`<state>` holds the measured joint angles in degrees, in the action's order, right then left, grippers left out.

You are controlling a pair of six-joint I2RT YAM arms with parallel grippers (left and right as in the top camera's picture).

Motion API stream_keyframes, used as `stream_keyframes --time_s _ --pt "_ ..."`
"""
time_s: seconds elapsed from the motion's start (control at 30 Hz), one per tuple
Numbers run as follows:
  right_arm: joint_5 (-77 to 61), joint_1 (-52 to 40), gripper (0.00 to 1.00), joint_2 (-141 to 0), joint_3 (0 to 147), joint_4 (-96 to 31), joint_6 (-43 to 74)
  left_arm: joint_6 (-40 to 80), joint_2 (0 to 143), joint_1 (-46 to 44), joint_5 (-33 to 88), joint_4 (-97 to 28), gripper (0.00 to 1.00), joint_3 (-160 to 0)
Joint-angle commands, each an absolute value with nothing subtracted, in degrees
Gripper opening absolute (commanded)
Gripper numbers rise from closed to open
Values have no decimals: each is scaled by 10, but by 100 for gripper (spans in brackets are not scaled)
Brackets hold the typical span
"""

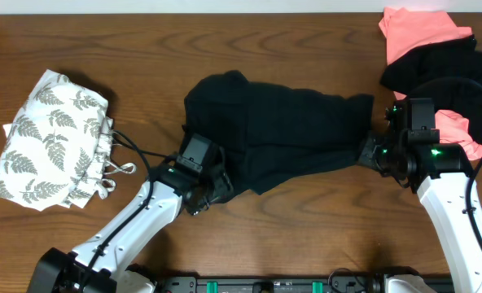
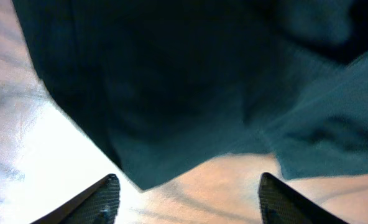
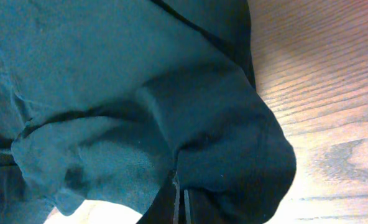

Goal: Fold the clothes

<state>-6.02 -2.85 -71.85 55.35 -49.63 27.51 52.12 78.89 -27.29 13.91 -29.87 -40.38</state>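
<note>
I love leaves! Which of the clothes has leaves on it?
The white cloth on the far left, printed with grey fern leaves. The black garment and the coral cloth are plain.

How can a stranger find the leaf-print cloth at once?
Look at the left end of the wooden table. A white cloth with grey fern leaves lies there alone. It is the only patterned piece; the black garment and pink garment are plain.

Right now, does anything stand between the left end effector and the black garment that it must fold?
Nothing visible does. In the left wrist view the left end effector is open, and only a strip of bare table lies between it and the near edge of the black garment.
</note>
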Motion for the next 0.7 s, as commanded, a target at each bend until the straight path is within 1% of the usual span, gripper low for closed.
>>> stream_keyframes --time_s 0.0,0.2,0.43,0.67 --pt "-63 -26 1 -717 566 -495 265 544 790 -261 160 -271 75 -391" --pt "-63 -26 1 -717 566 -495 265 587 813 -260 204 -251 75 -365" --pt "-62 -26 1 -717 566 -495 262 591 814 -260 218 -257 75 -364" --pt "-62 -26 1 -717 566 -495 260 590 816 -260 188 -230 76 -364"
